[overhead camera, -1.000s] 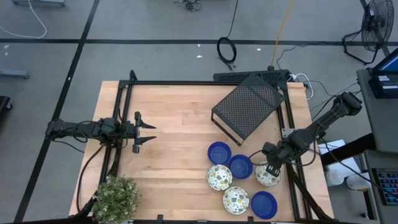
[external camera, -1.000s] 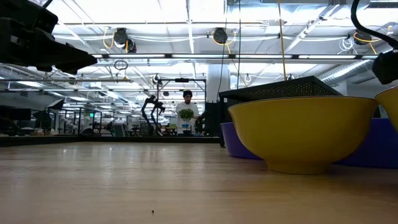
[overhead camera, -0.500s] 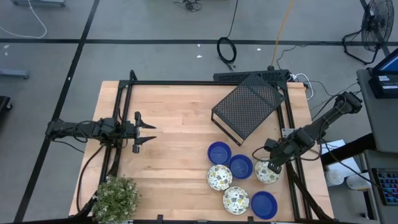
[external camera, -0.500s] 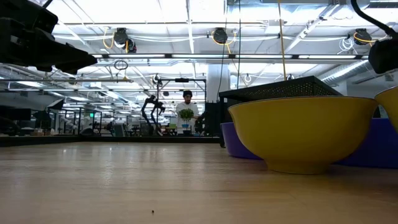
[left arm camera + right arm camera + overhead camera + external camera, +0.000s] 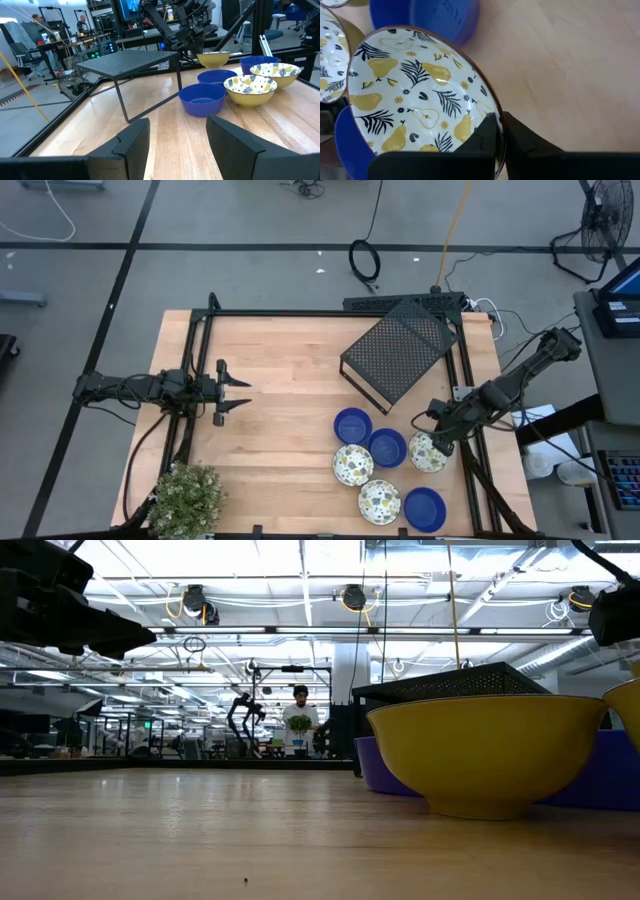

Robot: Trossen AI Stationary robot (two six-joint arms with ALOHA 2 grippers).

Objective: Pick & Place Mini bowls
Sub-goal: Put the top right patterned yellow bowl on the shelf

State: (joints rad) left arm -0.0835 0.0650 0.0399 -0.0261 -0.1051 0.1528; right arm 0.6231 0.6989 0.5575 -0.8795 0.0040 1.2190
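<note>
A wooden table (image 5: 280, 400) in a black frame stands on a grey floor, with a big workshop behind it where a person (image 5: 301, 720) stands far off.

The right pincer (image 5: 438, 442) is at the table's right edge, clenched on the rim of a patterned bowl (image 5: 426, 452). In the right wrist view its fingers (image 5: 490, 135) pinch the rim of this bowl (image 5: 420, 95), one inside and one outside; the inside is white with yellow pears and dark leaves. In the left wrist view the same bowl (image 5: 213, 59) shows its yellow outside and hangs tilted above the table under the right pincer (image 5: 192, 42).

Just beside the held bowl, on the side away from the table's edge, sits a blue bowl (image 5: 387, 447). A second blue bowl (image 5: 352, 425) lies just past that one. Two more patterned bowls (image 5: 353, 465) (image 5: 380, 501) rest nearer the front edge, and a third blue bowl (image 5: 424, 508) lies at the front, just below the held one. Behind the right pincer, towards the back of the table, stands a black perforated rack (image 5: 398, 348).

The left pincer (image 5: 236, 393) waits well apart at the left side, released, fingers spread. A potted plant (image 5: 187, 498) sits at the front left corner.
</note>
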